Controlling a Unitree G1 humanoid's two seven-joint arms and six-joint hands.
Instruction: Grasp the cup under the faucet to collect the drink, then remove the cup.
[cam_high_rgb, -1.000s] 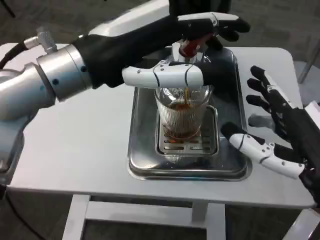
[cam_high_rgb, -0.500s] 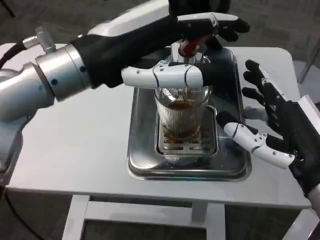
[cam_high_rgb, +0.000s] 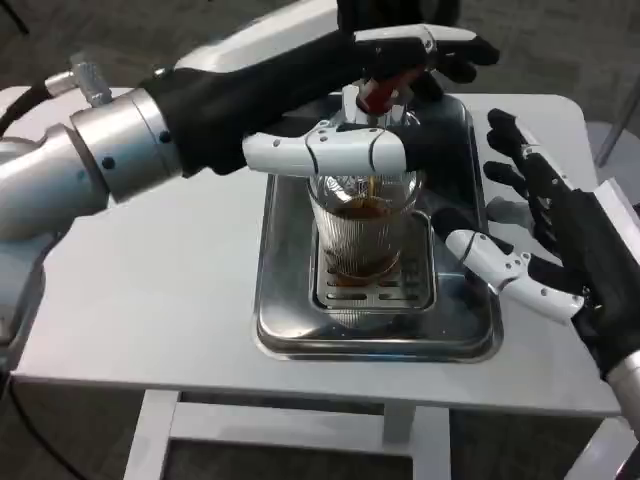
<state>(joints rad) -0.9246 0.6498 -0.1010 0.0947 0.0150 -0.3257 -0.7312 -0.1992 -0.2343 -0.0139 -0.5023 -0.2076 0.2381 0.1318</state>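
Your left hand (cam_high_rgb: 400, 60) is reaching over the tray (cam_high_rgb: 290, 330), fingers pressing on the red faucet lever (cam_high_rgb: 380, 92), drink is streaming into the ribbed glass cup (cam_high_rgb: 365, 235) standing on the drain grate, your right hand (cam_high_rgb: 540, 240) is hovering beside it, fingers spread, holding nothing.

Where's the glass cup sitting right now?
In the head view the cup stands mid-table on the grate of the metal drip tray, under the faucet, with the right hand open just to its right.
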